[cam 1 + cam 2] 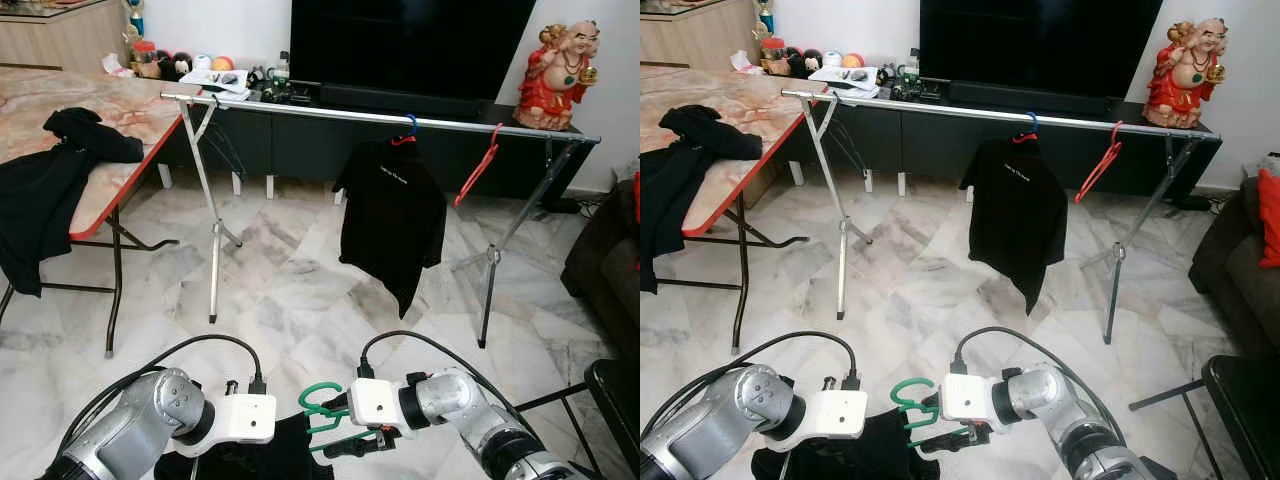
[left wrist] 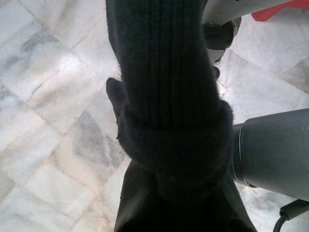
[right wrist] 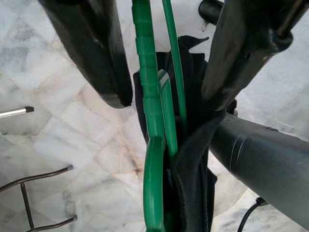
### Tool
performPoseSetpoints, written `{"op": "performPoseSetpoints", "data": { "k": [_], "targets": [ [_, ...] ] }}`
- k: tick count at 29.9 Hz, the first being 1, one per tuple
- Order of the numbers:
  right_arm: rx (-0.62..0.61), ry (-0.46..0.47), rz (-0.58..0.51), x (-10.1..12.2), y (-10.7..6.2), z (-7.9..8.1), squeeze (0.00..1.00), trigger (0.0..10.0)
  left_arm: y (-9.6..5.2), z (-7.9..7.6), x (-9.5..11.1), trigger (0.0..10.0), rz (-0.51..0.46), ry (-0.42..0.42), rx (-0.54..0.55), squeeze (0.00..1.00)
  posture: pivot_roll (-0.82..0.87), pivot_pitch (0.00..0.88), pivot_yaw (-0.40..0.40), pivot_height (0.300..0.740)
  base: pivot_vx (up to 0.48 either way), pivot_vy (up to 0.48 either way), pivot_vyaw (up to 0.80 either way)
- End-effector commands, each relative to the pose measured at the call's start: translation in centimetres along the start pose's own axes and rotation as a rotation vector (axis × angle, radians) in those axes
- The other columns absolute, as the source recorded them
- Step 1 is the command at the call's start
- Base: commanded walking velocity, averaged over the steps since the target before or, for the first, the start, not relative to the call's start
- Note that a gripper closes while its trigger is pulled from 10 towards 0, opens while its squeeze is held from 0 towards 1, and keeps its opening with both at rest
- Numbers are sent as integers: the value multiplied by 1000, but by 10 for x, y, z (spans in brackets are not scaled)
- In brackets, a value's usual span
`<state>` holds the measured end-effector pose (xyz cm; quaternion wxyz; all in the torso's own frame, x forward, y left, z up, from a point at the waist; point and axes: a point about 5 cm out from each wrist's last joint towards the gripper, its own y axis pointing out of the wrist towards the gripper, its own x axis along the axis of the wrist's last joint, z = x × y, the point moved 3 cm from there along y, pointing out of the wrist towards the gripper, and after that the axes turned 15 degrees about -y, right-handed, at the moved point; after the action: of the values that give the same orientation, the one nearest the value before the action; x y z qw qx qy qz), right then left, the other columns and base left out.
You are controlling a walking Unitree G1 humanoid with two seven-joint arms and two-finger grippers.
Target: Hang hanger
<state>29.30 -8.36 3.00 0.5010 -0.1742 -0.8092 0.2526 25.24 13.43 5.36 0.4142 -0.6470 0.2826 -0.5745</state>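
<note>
Green plastic hanger (image 1: 322, 405) stands between the right gripper's (image 1: 352, 437) parted fingers, its hook toward the far silver metal rail (image 1: 380, 118); left gripper (image 1: 205, 462) grips black cloth (image 2: 169, 121)

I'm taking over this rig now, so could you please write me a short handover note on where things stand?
Right gripper: fingers either side of the green hanger, grip unclear.
Left gripper: low beside it, at the black garment hanging from that hanger.
Rail: already holds a black shirt and an empty red hanger.
Left to do: hook the green hanger onto the rail.
</note>
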Motion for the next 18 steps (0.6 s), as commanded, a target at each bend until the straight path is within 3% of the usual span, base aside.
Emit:
{"op": "performPoseSetpoints", "data": {
  "k": [1, 18],
  "targets": [
    [-14, 0, 4, 0, -4, -6, 0, 0, -2, 2, 9, 10000, -14, 38, 5, 0, 189, 32, -112, 740, 0, 0, 0],
    [-39, 44, -24, 1, -1, -5, 0, 0, -2, 1, 10, 10000, -11, 49, 4, 0, 190, 31, -112, 740, 0, 0, 0]
  ]
}}
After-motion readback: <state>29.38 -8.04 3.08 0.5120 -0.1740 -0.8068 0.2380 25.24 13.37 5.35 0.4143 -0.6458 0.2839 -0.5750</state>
